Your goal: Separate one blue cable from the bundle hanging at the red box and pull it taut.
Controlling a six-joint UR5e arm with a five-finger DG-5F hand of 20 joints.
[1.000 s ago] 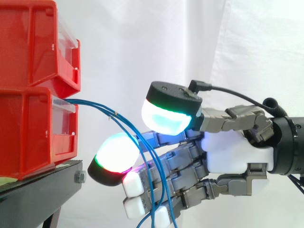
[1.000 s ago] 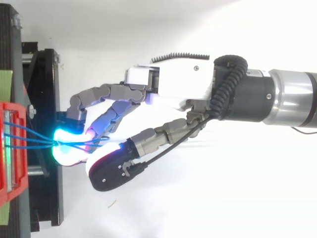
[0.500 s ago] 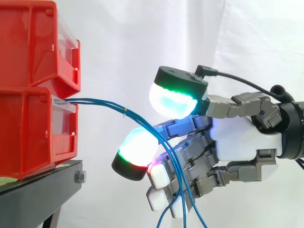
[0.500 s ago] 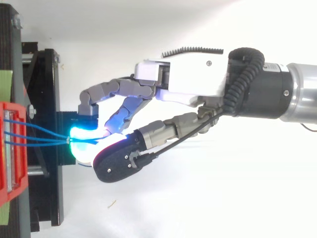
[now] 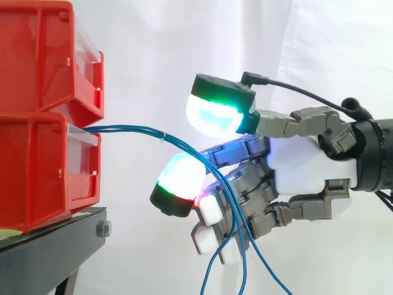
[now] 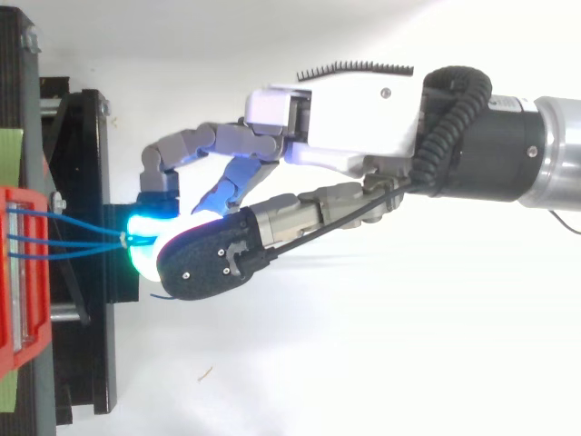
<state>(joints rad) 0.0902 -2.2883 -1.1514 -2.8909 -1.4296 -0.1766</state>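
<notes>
From the red bin (image 5: 43,166) at frame left, the blue cables (image 5: 141,131) slope rightward between the hand's (image 5: 307,178) parted pads (image 5: 212,117), unpinched.

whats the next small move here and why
Probably close the thumb pad down toward the lower finger pad: the blue cables from the red bin run through the open gap between them, unpinched, and hang slack below the hand.

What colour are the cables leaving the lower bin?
The cables are blue, clearest in the side view.
</notes>
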